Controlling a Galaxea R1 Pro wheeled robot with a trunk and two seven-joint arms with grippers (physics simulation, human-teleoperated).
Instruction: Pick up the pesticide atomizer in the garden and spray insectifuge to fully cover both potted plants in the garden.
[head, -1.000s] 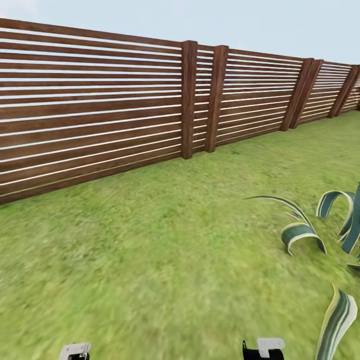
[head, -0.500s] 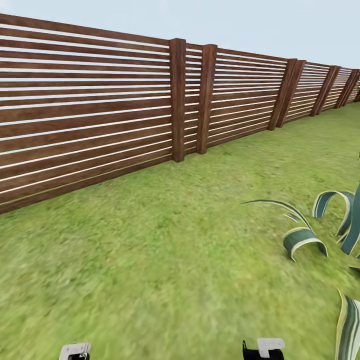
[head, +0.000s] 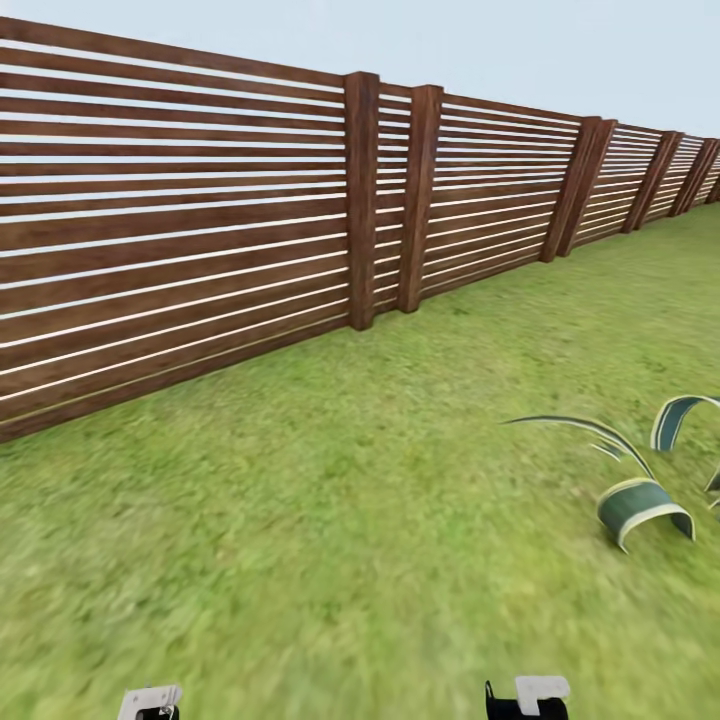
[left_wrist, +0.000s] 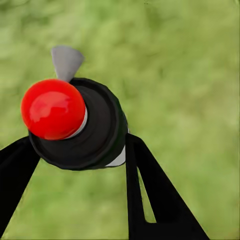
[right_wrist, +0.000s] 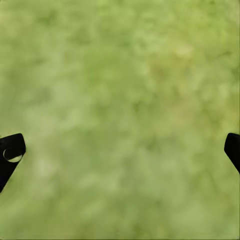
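Note:
My left gripper (left_wrist: 75, 150) is shut on the pesticide atomizer (left_wrist: 80, 125). From above, the atomizer is a round black body with a glossy red cap and a grey nozzle, and green lawn lies beneath it. My right gripper (right_wrist: 120, 150) is open over bare grass, with its black fingertips (right_wrist: 10, 152) far apart and nothing between them. Curled green leaves with pale edges (head: 645, 500) belong to a low plant at the right edge of the head view. The plant's base lies beyond the frame.
A brown slatted wooden fence (head: 200, 220) with thick posts (head: 362, 200) runs from the left into the far right distance. Lawn (head: 330, 520) stretches from the fence to me. Parts of both my arms (head: 150, 702) sit at the bottom edge of the head view.
The head view has shifted. The plant's leaves have slid right and down, and fewer of them show now. The arm parts at the bottom edge stay in the same place.

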